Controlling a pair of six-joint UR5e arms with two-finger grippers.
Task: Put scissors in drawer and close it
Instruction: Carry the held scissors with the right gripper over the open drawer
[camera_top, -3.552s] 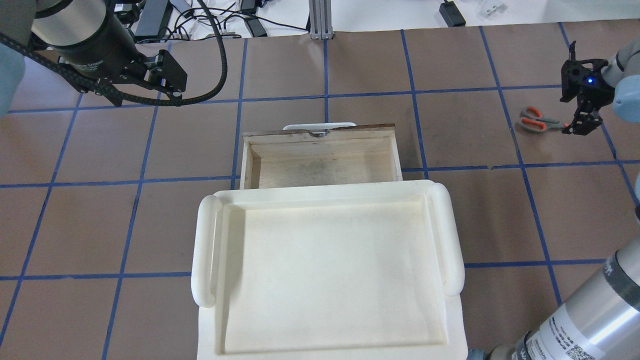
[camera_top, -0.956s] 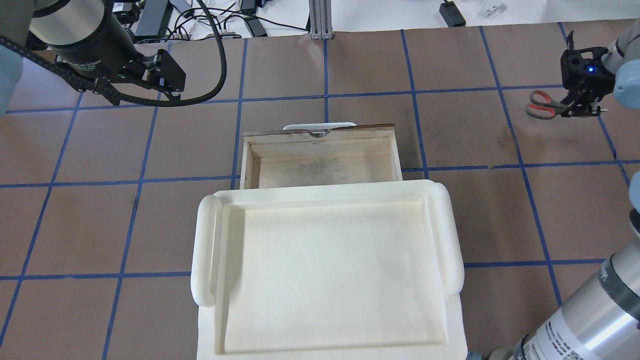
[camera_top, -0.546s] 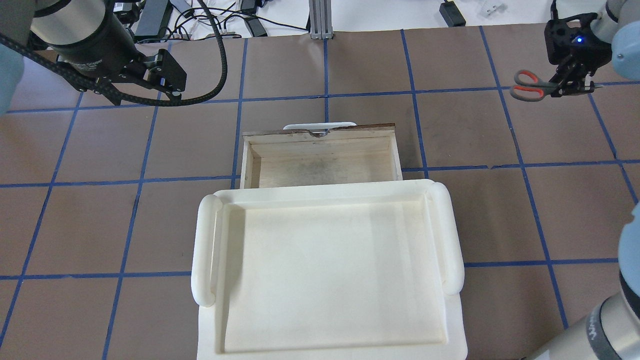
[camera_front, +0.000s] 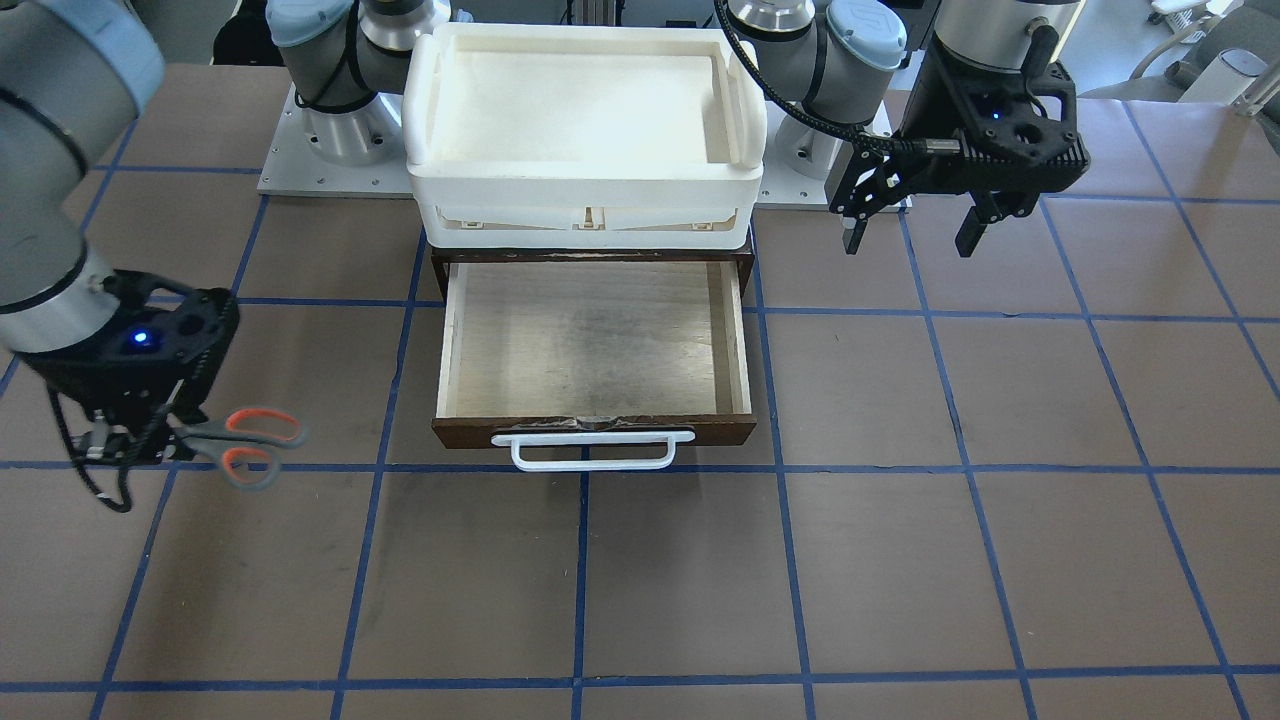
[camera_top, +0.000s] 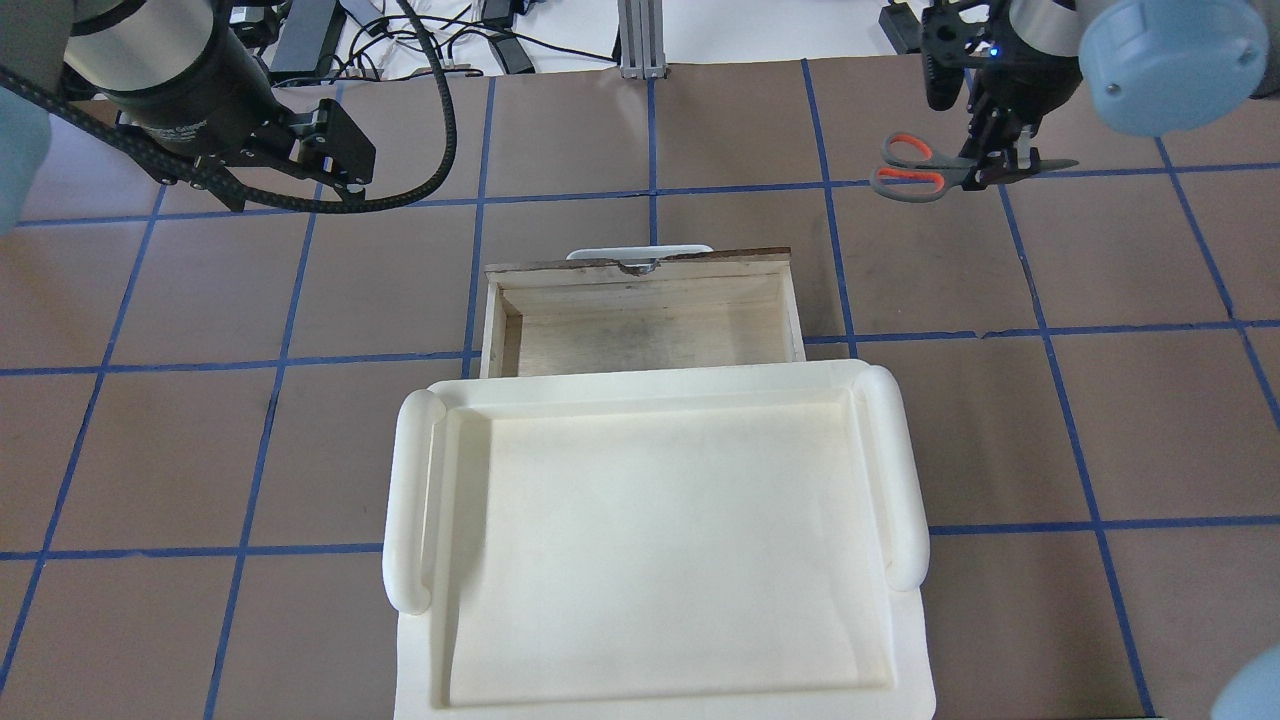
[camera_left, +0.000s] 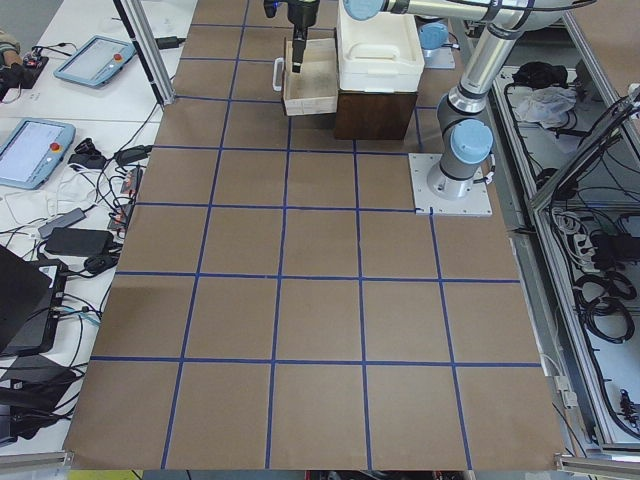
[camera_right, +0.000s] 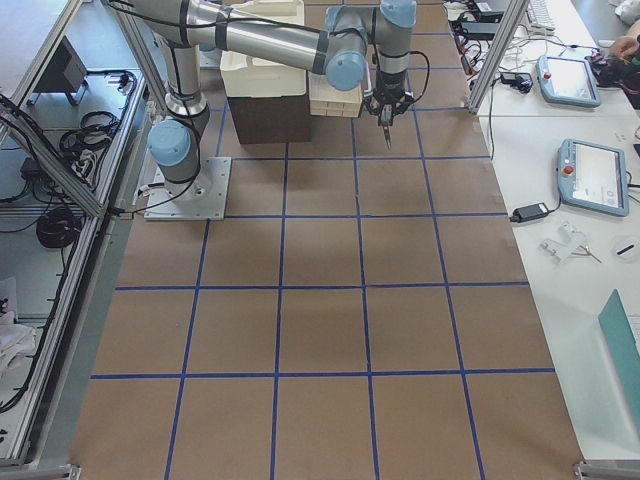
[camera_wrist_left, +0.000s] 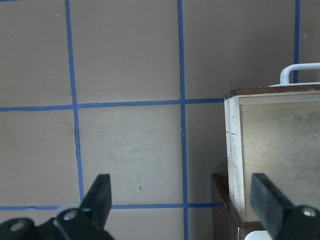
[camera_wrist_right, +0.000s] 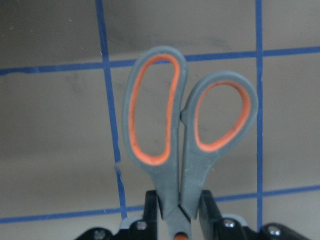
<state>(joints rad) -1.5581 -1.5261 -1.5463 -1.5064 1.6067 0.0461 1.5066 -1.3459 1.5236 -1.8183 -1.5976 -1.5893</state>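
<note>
The scissors (camera_top: 912, 166), grey handles lined orange-red, hang in the air, held by my right gripper (camera_top: 995, 165), which is shut on them near the pivot, handles pointing toward the drawer side. The right wrist view shows both loops (camera_wrist_right: 190, 127) jutting out from between the fingers. In the front-facing view the scissors (camera_front: 250, 445) and right gripper (camera_front: 140, 438) are left of the drawer (camera_front: 595, 345). The drawer (camera_top: 650, 340) is pulled open and empty, its white bar handle (camera_front: 590, 455) on the dark front. My left gripper (camera_front: 910, 235) is open and empty, hovering beside the drawer (camera_wrist_left: 270, 150).
A large white plastic tray (camera_top: 650, 540) sits on top of the dark brown cabinet (camera_front: 590, 255) that the drawer slides out of. The brown table (camera_top: 200, 450) is marked with blue tape lines. Cables and power bricks (camera_top: 330, 40) lie beyond the far edge.
My right gripper closed on the scissors on the table, lifted them and carried them left, toward the drawer's far right corner. The left arm and the drawer have not moved.
</note>
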